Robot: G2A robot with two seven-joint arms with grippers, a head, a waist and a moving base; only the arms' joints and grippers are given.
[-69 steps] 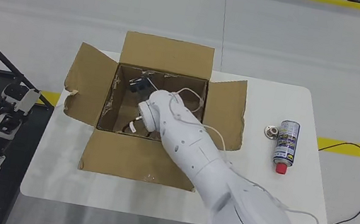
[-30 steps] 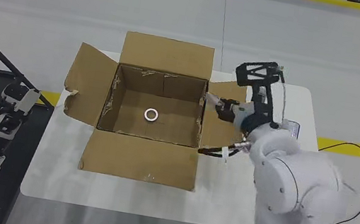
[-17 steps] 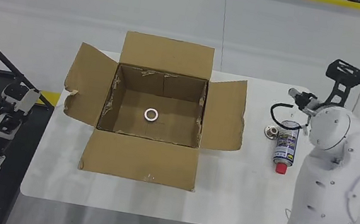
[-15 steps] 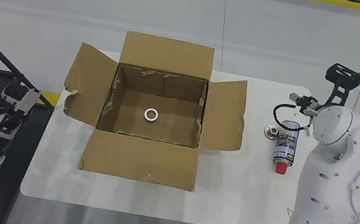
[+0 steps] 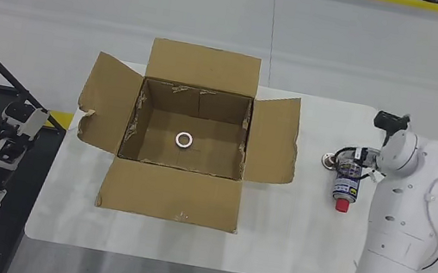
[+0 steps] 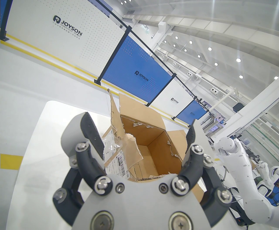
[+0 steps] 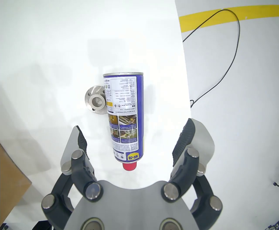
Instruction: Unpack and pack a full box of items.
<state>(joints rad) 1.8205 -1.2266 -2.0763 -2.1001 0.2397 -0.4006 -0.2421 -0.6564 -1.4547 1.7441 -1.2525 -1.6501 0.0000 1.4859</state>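
Box: the cardboard box [image 5: 188, 140] stands open on the white counter [image 5: 298, 237], left of the counter's middle; all four flaps are folded outward; the left flap has a torn edge
Inside the box: a small pale ring [image 5: 184, 139] lies flat on the box floor, near its middle
Spray can: the blue spray can [image 7: 125, 117] lies on its side on the right part of the counter, well apart from the box; its red cap points toward the robot's edge of the counter
Flange: a round metal flange [image 7: 96, 101] lies flat just beside the can, on the side toward the box, near the can's base end
Right hand: the right hand [image 7: 133, 131] hangs over the spray can with its fingers spread wide and nothing in them; from its wrist camera the can's cap end lies between the two fingertips
Left hand: the left hand [image 6: 140, 122] is off the counter's left side, fingers wide apart and empty, facing the box
Floor: a thin black cable [image 7: 220, 65] crosses a yellow line beyond the counter's right edge
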